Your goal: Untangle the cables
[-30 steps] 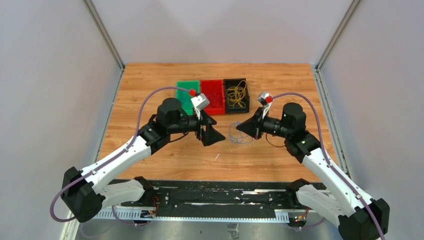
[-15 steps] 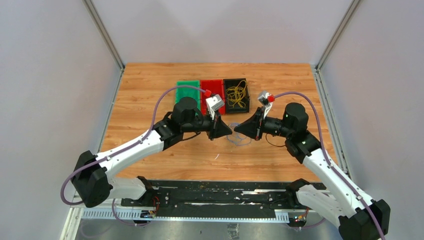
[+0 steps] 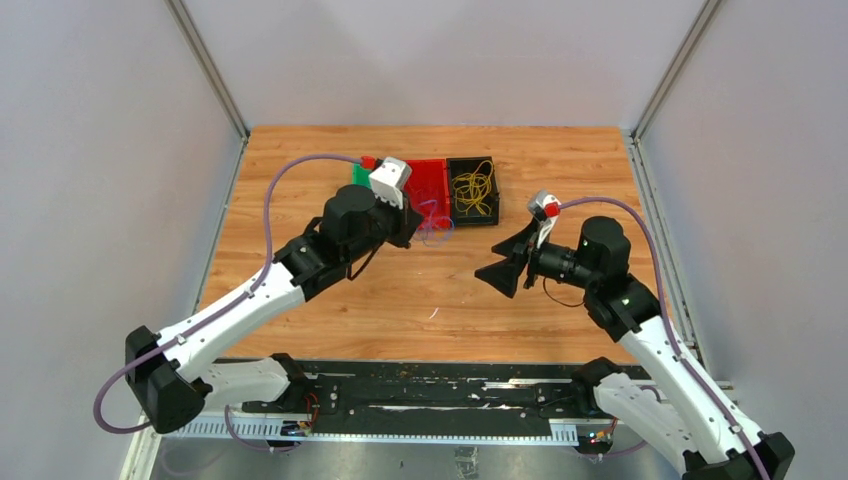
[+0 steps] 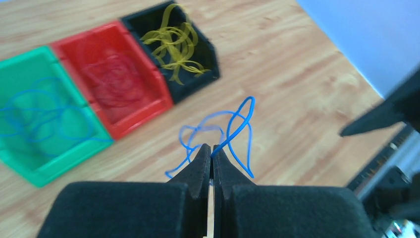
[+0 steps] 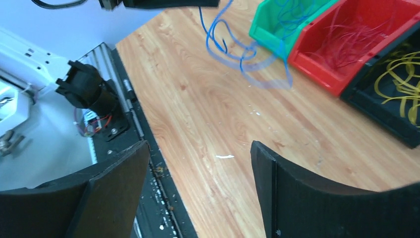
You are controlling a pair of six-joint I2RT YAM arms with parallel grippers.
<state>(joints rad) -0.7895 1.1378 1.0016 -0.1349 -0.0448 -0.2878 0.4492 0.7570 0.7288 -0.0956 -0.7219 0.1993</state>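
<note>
Overhead, a single blue cable (image 4: 238, 123) hangs in loose loops from the closed left jaws, pinched at one strand between the two black fingertips (image 4: 200, 157). From above, its loops (image 3: 435, 222) show against the near end of the red bin (image 3: 428, 178). Whether the lowest loop touches the tabletop (image 3: 400, 310) cannot be told.

The other cables lie sorted by colour in three small bins set side by side at the far middle of the tabletop. More blue cables (image 4: 39, 119) rest in the green bin (image 4: 29, 171), red cables (image 4: 111, 74) in the red bin, and yellow cables (image 4: 176, 42) in the black bin (image 4: 200, 82).

The left arm (image 3: 250, 300) reaches across from the near left corner, its wrist close beside the green and red bins. The right arm (image 3: 660, 350) stands apart on the other side, its jaws spread wide and holding nothing, pointed toward the middle of the tabletop and well clear of the dangling cable. In the right wrist view, bare wood grain shows between the two open fingers (image 5: 277, 188), with the blue loops (image 5: 223, 44) beyond them in front of the bins.
</note>
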